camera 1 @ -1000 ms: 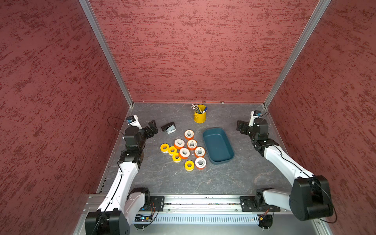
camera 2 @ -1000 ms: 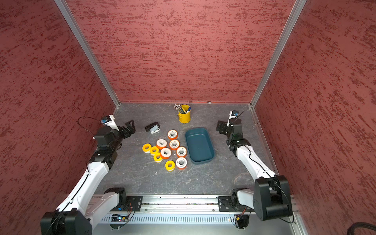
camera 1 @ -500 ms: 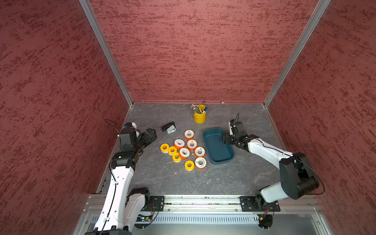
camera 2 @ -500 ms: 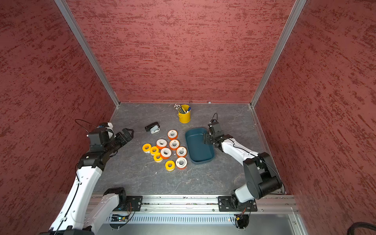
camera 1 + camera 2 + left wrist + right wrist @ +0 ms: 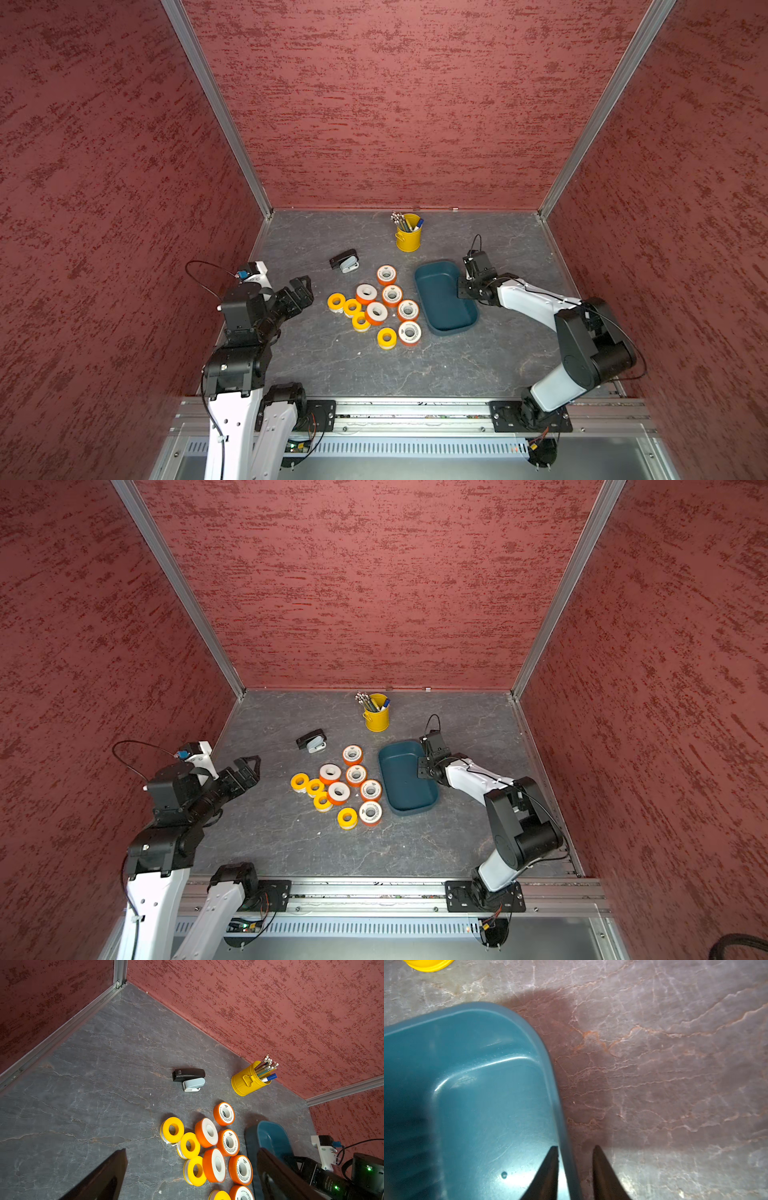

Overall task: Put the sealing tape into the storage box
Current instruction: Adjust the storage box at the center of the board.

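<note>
Rolls of sealing tape (image 5: pixel 376 311), 10 small thick spools, 6 orange-sided with white labelled faces and 4 smaller yellow ones, lie flat in a tight cluster on the grey stone-patterned table (image 5: pixel 332 365); none is in the box yet. Just beside them sits the storage box (image 5: pixel 440 299), a dark teal shallow plastic tray with rounded corners, empty. The right gripper (image 5: pixel 574 1147) stands astride the long wall away from the rolls, 1 finger inside and 1 outside, jaws narrow. A sliver of table shows past the rim, so they do not pinch it yet. The coming hold will probably steady the tray or ready it for dragging. The left gripper (image 5: pixel 306 290) hovers spread wide, aimed at the yellow rolls, likely for a pick. Behind stand a yellow metal pen bucket (image 5: pixel 408 239) and a black-and-grey stapler (image 5: pixel 345 262). Since 1 second ago the right arm has come in from the side wall and narrowed its jaws, and the left has drawn back toward the front of the table. Rolls and tray have not shifted.
</note>
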You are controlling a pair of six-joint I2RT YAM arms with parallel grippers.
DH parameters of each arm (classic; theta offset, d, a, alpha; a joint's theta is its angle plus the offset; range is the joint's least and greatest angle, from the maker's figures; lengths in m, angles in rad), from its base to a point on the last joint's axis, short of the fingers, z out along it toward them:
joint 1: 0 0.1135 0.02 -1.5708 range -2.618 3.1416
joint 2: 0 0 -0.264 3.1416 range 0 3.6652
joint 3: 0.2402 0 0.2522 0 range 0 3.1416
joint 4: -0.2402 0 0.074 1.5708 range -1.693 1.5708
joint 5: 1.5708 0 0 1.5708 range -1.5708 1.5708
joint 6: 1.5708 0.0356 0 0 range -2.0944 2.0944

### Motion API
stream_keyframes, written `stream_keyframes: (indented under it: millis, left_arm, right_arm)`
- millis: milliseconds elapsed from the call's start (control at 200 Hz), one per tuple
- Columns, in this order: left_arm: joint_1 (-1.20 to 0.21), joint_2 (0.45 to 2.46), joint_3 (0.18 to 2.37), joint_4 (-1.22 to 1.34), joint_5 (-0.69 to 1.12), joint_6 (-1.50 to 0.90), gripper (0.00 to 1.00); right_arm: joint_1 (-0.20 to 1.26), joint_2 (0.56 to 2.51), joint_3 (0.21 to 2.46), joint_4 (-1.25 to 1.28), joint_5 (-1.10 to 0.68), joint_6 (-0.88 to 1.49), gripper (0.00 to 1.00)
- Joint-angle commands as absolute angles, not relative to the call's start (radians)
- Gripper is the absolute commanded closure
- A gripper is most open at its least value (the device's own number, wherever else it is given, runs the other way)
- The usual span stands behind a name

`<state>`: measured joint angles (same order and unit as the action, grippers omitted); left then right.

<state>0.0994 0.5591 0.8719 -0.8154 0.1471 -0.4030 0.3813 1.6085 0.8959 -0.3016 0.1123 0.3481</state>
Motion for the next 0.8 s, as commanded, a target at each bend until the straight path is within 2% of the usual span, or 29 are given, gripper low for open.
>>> stream_keyframes:
  millis: [0,281,797]
  left_arm:
    - [0.132,0.544,0.861,-0.821,0.142,-0.37,0.0]
    - [0.225,0.592,0.853,-0.802,0.269,-0.367,0.01]
    - [0.232,0.588,0.852,-0.813,0.245,-0.365,0.0]
  right_arm:
    - [0.391,1.611,0.925,-0.323,0.143,0.367,0.73]
    - [0.399,1.598,0.932,-0.359,0.134,0.384,0.87]
    - [0.423,1.58,0.921,-0.392,0.092,0.441,0.87]
